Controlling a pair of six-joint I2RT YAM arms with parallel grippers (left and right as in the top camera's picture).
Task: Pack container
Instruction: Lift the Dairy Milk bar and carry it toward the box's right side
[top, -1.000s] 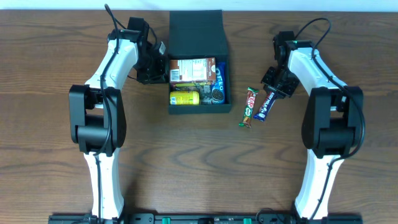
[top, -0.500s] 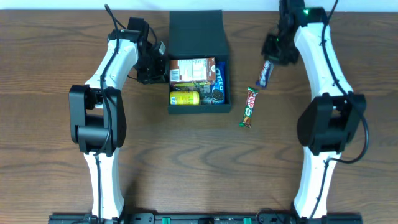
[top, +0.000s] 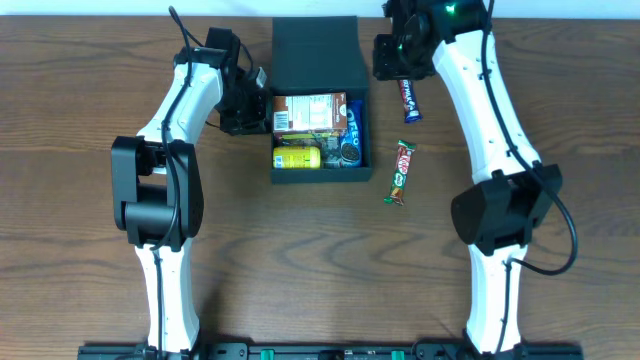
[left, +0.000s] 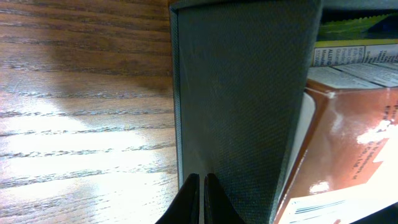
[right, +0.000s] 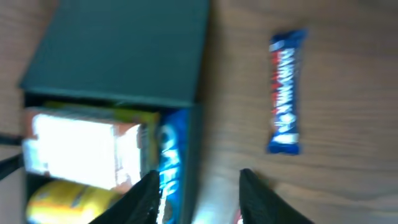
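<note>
Holding a carton (top: 308, 108), a yellow can (top: 297, 157) and cookies (top: 352, 125), the open container (top: 315, 45) sits flanked by the left gripper (left: 200, 186), closed against its left wall, and the right gripper (right: 200, 186), spread empty at its right rear corner — a blue bar (top: 408, 100) and a red bar (top: 402, 172) lie unpacked to its right.

The blue packet (top: 353, 122) reads OREO, the loose blue bar (right: 285, 93) DAIRY MILK.

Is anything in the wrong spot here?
Yes. Two candy bars lie on the table outside the container: a blue bar to the right of the open lid and a red bar by the front right corner. The other snacks sit inside. Nothing looks spilled.
</note>
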